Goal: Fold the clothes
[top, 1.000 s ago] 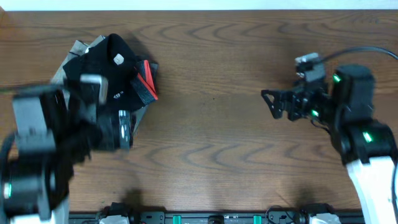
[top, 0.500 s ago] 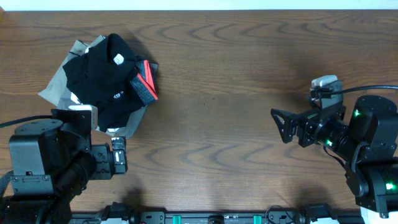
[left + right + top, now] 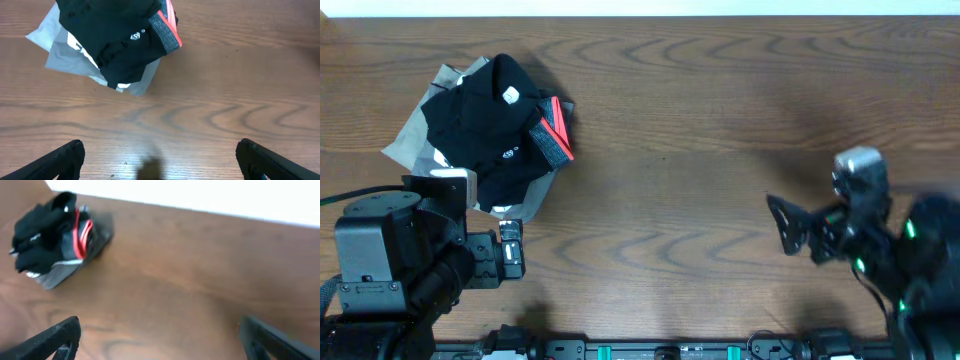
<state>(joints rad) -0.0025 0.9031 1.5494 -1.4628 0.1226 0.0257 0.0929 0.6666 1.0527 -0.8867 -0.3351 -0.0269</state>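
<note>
The black shirt (image 3: 485,120) lies crumpled on top of a small pile at the table's far left, with a small white logo showing. It also shows in the left wrist view (image 3: 110,30) and, blurred, in the right wrist view (image 3: 37,230). My left gripper (image 3: 512,250) is open and empty, just in front of the pile and apart from it; its jaws (image 3: 160,157) frame bare wood. My right gripper (image 3: 782,228) is open and empty at the right, far from the pile, its jaws (image 3: 160,332) over bare table.
Under the black shirt lie grey garments (image 3: 415,125) and a grey and red waistband (image 3: 555,135). The wooden table (image 3: 680,120) stretches between the pile and the right arm. Its far edge meets a white strip.
The left arm pulled back from the pile toward the front edge, then held still. The right arm moved steadily toward the front right corner, jaws staying open.
</note>
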